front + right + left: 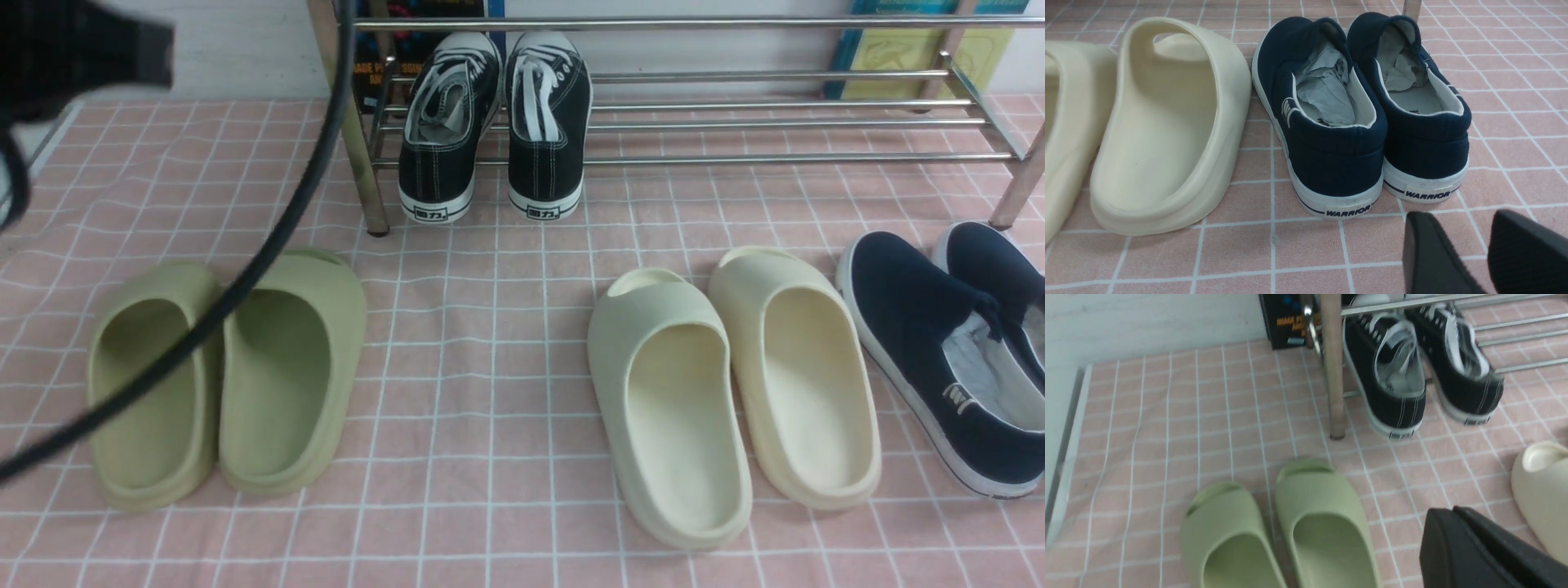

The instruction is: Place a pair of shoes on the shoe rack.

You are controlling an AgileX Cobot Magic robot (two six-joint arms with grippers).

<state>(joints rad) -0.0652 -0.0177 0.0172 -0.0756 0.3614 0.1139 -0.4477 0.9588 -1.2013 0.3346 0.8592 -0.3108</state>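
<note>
Both black canvas sneakers [445,131] [547,122] rest side by side on the left end of the shoe rack [775,157], toes pointing away from me and heels hanging over its front bar. The left wrist view shows them [1388,384] beside the rack's leg [1333,375]. My left gripper [1447,509] is shut and empty, hovering over the cloth near the olive slides, well short of the sneakers. My right gripper [1457,222] is open with nothing between its fingers, low behind the heels of the navy slip-ons. In the front view it is out of frame.
A pair of olive slides [229,376] lies front left, a pair of cream slides [735,384] front centre-right, and two navy slip-ons [939,351] at the right. My left arm's cable [269,220] sweeps across the left side. A black box [1286,322] stands behind the rack.
</note>
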